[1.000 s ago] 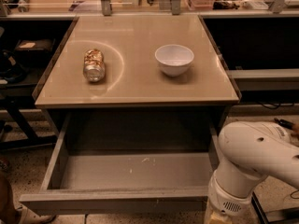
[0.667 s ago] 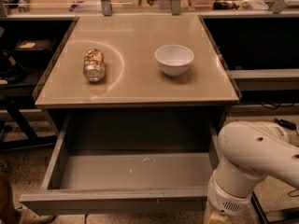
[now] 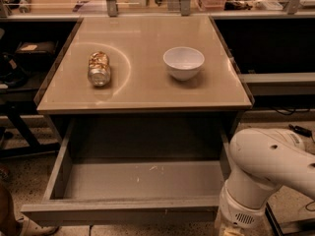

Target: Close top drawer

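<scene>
Comparing with a second ago, you see no change anywhere in the frame. The top drawer stays pulled fully out across the lower left and centre, with its scratched grey floor bare to the camera. Its flat front runs along the bottom edge. Above it on the tan counter, the can lies on its side at centre left. The white bowl sits upright at upper centre, well apart from the can. Neither has shifted. For you this means the closing push has not begun, and the whole travel of the drawer is still left to do.

At the lower right, the white arm bends down just beside the right end of the drawer front. Its wrist runs off the bottom edge of the frame. The gripper lies below that edge, out of sight, so you cannot tell how far open it is. You also cannot tell whether it holds or touches anything, the drawer front included.
</scene>
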You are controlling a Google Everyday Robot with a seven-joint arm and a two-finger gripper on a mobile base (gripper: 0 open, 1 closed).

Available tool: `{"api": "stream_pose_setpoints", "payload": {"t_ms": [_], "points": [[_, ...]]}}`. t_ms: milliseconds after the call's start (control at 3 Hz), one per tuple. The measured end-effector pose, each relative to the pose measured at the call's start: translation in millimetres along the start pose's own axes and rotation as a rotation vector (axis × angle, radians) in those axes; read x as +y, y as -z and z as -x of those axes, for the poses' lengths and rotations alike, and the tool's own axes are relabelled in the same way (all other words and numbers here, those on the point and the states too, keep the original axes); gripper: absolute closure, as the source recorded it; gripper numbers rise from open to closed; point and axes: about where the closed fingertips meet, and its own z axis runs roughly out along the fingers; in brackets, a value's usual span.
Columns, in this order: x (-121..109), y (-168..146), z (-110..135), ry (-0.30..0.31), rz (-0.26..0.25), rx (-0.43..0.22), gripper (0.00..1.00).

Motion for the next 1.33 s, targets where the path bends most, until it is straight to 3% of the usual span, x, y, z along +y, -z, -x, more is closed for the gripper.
{"api": "stream_pose_setpoints", "payload": {"t_ms": [333,667,1000,1333], "points": [[0.0,0.0,0.0,0.000,0.000,0.000,0.00],[0.0,0.0,0.0,0.000,0.000,0.000,0.00],[0.0,0.0,0.0,0.000,0.000,0.000,0.18],[0.0,0.0,0.0,0.000,0.000,0.000,0.42]]}}
